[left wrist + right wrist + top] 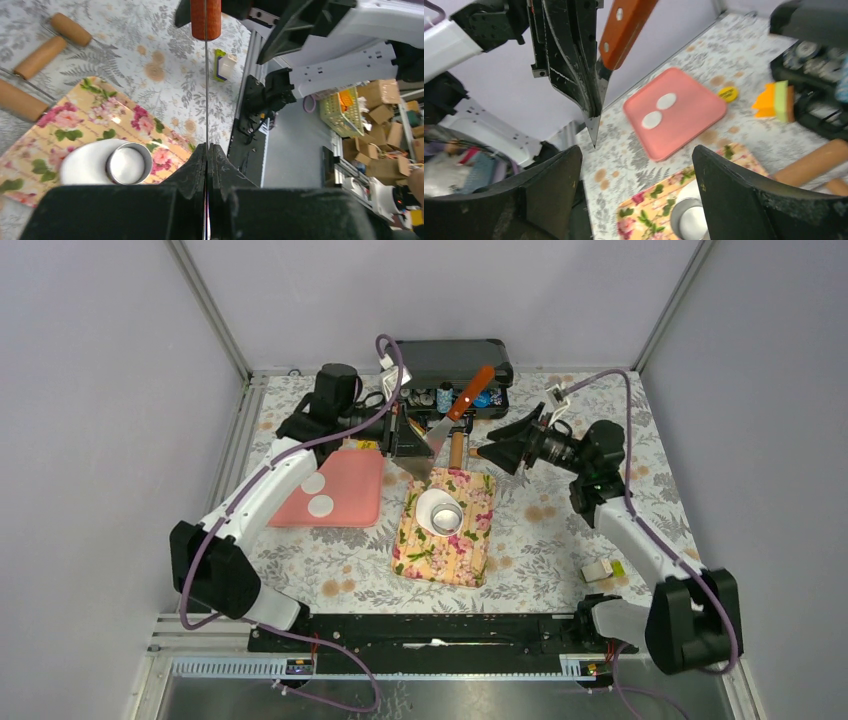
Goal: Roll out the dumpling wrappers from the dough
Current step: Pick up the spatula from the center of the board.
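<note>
Two dumpling wrappers (pixel 314 483) (pixel 666 101), thin white discs, lie on the pink tray (pixel 350 502) (pixel 694 125). White flattened dough (pixel 430 502) (pixel 82 162) rests on the floral mat (pixel 450 550) with a round silver tin (pixel 446 516) (pixel 130 162) standing on it. My left gripper (pixel 408 443) (pixel 206 150) is shut on the thin metal blade of a scraper, held above the mat's far end with its orange handle (pixel 473 391) (pixel 205 20) (pixel 624 30) pointing up and away. My right gripper (pixel 500 452) (pixel 636 150) hangs open just right of the scraper, holding nothing.
Wooden rolling pins (pixel 40 55) (pixel 814 162) lie behind the mat. A black case (pixel 455 358) with small items stands at the back. An orange-and-green sponge (pixel 776 97) and a yellow lid (pixel 727 93) lie beyond the tray. A white-and-green block (pixel 600 570) (pixel 225 65) sits near right.
</note>
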